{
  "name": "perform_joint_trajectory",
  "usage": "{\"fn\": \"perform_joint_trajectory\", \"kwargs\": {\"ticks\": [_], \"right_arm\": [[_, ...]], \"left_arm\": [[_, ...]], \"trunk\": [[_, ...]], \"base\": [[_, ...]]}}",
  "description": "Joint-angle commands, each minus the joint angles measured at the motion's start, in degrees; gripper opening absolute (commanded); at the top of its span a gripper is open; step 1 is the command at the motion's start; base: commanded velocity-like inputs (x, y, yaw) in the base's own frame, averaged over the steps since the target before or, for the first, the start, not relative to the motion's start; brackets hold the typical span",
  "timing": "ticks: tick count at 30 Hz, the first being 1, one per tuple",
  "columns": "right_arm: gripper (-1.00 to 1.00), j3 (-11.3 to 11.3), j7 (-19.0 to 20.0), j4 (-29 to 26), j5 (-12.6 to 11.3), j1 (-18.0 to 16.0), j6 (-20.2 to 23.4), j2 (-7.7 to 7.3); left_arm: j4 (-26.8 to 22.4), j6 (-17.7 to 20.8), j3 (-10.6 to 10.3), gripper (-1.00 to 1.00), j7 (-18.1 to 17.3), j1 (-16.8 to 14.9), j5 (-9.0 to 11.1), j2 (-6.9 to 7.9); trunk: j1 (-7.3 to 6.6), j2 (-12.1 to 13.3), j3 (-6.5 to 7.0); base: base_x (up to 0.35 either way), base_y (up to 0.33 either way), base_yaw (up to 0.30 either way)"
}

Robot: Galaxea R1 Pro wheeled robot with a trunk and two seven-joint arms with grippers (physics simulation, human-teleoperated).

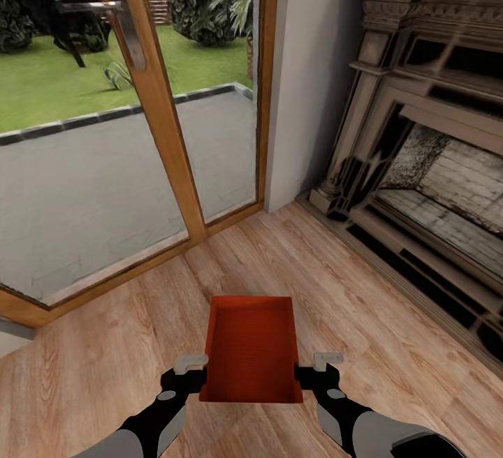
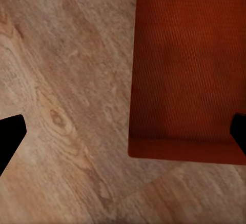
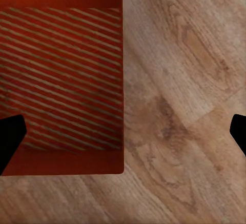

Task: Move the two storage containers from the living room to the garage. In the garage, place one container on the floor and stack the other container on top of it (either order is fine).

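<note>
From the head view we see the storage container (image 1: pixel 251 357) at 6 o'clock over the wood floor (image 1: pixel 363 283), left gripper (image 1: pixel 187 372) and right gripper (image 1: pixel 316 368) pressed against its sides; in both wrist views jaws spread wide, clasping nothing.

Both arms reach forward, low in the head view, forearms angled slightly inward. The left gripper (image 1: pixel 190 374) sits at the near left, its pale finger (image 1: pixel 190 362) pointing inward to the right. The right gripper (image 1: pixel 316 372) sits at the near right, its pale finger (image 1: pixel 327 358) turned outward to the right. In each wrist view two dark fingertips stand wide apart at the frame edges.
</note>
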Motion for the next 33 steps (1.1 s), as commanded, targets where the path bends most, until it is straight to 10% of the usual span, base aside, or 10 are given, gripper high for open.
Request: {"fn": "perform_joint_trajectory", "kwargs": {"ticks": [1,33], "right_arm": [[1.0,0.5,-0.12,0.12,-0.52,-0.05,-0.23,0.03],[1.0,0.49,0.67,0.16,-0.45,0.63,-2.35,-0.03]], "left_arm": [[0.04,-0.22,-0.5,1.0,0.3,-0.04,0.53,0.02],[0.1,-0.28,-0.7,1.0,0.2,-0.04,0.53,0.09]], "trunk": [[0.22,-0.44,-0.22],[7.25,-13.27,-5.96]], "base": [[0.0,0.0,0.0],[0.0,0.0,0.0]]}}
